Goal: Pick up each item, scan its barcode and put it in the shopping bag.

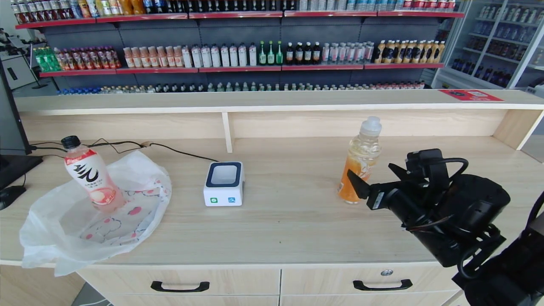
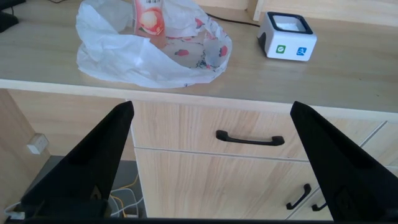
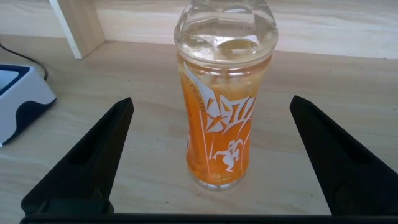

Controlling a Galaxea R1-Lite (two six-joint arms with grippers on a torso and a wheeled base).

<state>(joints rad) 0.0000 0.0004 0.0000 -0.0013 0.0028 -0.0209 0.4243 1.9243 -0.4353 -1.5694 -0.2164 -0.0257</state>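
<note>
Orange bottle (image 1: 360, 163) is being supported upright on the counter (image 1: 289, 229), well to the right of the scanner (image 1: 224, 183), cap on. Right gripper (image 1: 372, 177) is being held low, just beside the bottle. Its fingers (image 1: 356, 183) are being held spread wide, with nothing gripped. In the right wrist view the bottle is being framed between the two fingers, a gap on each side, no contact.

Shopping bag (image 1: 63, 229) is being spread open and slumped at the counter's left end. A pink bottle (image 1: 91, 176) is being propped inside it, slightly tilted, black cap on. Scanner's cable (image 1: 178, 149) is being run back toward the left.

Left gripper (image 2: 211, 107) is being held below the counter's front edge, before the drawer handles (image 2: 249, 138). Its fingers are being held released and empty.
</note>
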